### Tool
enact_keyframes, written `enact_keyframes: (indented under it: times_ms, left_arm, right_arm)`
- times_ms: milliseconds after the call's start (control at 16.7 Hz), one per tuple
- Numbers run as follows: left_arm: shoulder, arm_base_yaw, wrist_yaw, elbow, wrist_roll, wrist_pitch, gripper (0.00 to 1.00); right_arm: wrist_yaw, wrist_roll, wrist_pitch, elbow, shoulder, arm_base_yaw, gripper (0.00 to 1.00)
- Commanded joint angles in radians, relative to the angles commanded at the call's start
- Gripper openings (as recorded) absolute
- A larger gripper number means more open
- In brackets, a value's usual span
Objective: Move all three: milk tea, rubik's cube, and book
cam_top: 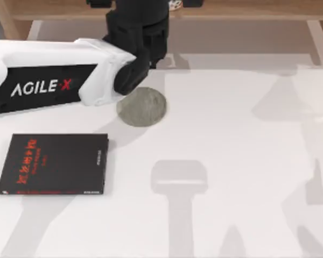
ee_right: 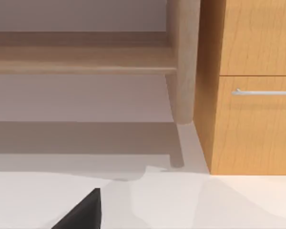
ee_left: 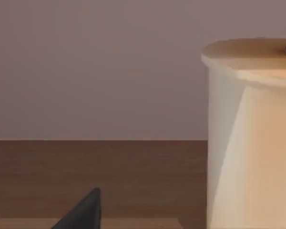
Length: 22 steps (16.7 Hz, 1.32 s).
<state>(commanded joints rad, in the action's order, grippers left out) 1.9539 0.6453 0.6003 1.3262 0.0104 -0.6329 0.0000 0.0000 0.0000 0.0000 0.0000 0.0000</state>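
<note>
Top view: the left arm [cam_top: 48, 78] reaches from the left edge toward the table's far side, its black gripper [cam_top: 137, 32] just beyond the grey coaster [cam_top: 142, 106]; finger opening cannot be told. A black book [cam_top: 54, 164] lies near the left edge.

Left wrist view: the milk tea [ee_left: 252, 138] stands close before the camera on a wooden surface.

Right wrist view: a wooden cabinet [ee_right: 252, 86] stands beside the white table [ee_right: 181, 200].

The left arm [cam_top: 48, 75] was a white shell with a black panel lettered AGILE·X in white, ending in black wrist housing [cam_top: 137, 32].
</note>
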Motion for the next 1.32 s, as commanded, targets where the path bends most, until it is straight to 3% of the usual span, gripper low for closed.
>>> enact_keyframes:
  times_ms: [240, 720, 1320]
  left_arm:
    - [0.123, 0.041, 0.038, 0.087, -0.001, -0.042, 1.0]
    - [0.143, 0.039, 0.035, 0.109, -0.002, -0.041, 1.0]
    - [0.372, -0.041, -0.05, 0.493, -0.006, 0.114, 1.0]
  right_arm:
    - [0.0, 0.0, 0.0, 0.0, 0.0, 0.0, 1.0]
    - [0.0, 0.0, 0.0, 0.0, 0.0, 0.0, 1.0]
    - [0.0, 0.0, 0.0, 0.0, 0.0, 0.0, 1.0]
